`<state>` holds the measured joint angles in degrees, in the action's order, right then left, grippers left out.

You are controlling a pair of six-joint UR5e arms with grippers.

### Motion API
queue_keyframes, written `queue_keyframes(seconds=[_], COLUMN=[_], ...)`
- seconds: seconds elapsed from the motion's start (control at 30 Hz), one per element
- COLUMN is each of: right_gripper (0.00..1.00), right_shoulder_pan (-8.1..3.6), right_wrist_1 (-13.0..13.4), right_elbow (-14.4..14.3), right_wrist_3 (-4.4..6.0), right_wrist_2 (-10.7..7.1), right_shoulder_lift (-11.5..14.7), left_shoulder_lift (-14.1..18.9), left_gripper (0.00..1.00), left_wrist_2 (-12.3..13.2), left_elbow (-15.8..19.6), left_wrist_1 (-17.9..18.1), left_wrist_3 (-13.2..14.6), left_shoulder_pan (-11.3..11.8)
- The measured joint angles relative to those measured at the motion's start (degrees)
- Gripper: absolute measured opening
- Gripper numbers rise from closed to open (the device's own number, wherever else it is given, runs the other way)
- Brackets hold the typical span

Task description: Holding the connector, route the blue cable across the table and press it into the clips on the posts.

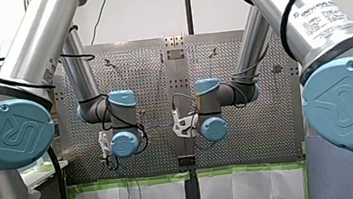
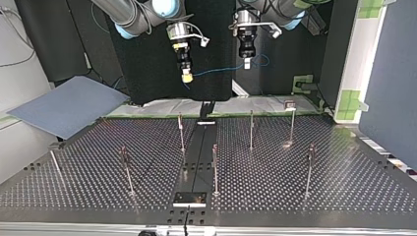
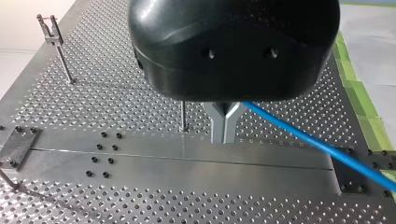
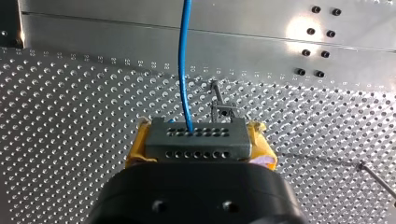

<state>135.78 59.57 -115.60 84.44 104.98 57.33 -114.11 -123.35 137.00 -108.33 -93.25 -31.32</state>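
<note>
R tool [image 4: 201,133] grips connector [image 4: 197,145] w/ blue cable [image 4: 183,60]; L tool [image 3: 224,131] clenched beside cable

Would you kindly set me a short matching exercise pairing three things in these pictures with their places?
1. thin blue cable
2. grey perforated metal connector
3. slim metal posts

A. upright on the perforated table
B. clamped between my right hand's yellow pads
C. leading out of the connector

Pairs: 1-C, 2-B, 3-A.
</note>
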Motion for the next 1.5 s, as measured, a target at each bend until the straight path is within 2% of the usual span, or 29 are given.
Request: queue_keyframes(seconds=[0.07,0.2,0.37,0.5,0.6,0.8,1.07,1.33,1.5], right_gripper=[0.0,0.0,0.0,0.0,0.0,0.0,0.0,0.0,0.0], right_shoulder_pan=[0.23,1.78,2.65,2.76,2.77,2.78,2.78,2.78,2.78], right_wrist_1=[-0.22,-1.85,-3.32,-3.54,-3.56,-3.58,-3.58,-3.58,-3.58], right_elbow=[0.2,0.58,0.65,0.66,0.67,0.67,0.67,0.67,0.67], right_wrist_3=[-0.23,-1.03,-1.25,-1.28,-1.28,-1.28,-1.28,-1.28,-1.28], right_wrist_2=[0.09,0.2,0.23,0.23,0.23,0.23,0.23,0.23,0.23], right_shoulder_lift=[-0.23,-1.86,-4.41,-6.48,-7.11,-7.33,-7.35,-7.35,-7.35], left_shoulder_lift=[0.0,0.0,0.0,0.0,0.0,-0.12,-1.1,-1.13,-1.14], left_gripper=[0.0,0.0,0.0,0.0,0.0,0.0,0.0,0.0,0.0], left_wrist_2=[0.0,0.0,0.0,0.0,0.0,-0.1,-1.34,-1.4,-1.41], left_elbow=[0.0,0.0,0.0,0.0,0.0,0.12,0.59,0.62,0.62], left_wrist_1=[0.02,0.04,0.04,0.04,0.04,-0.06,-2.92,-6.24,-6.67], left_wrist_3=[-0.05,-0.08,-0.09,-0.09,-0.09,0.01,1.85,2.01,2.02], left_shoulder_pan=[0.0,0.0,0.01,0.01,0.01,0.12,2.22,2.45,2.47])
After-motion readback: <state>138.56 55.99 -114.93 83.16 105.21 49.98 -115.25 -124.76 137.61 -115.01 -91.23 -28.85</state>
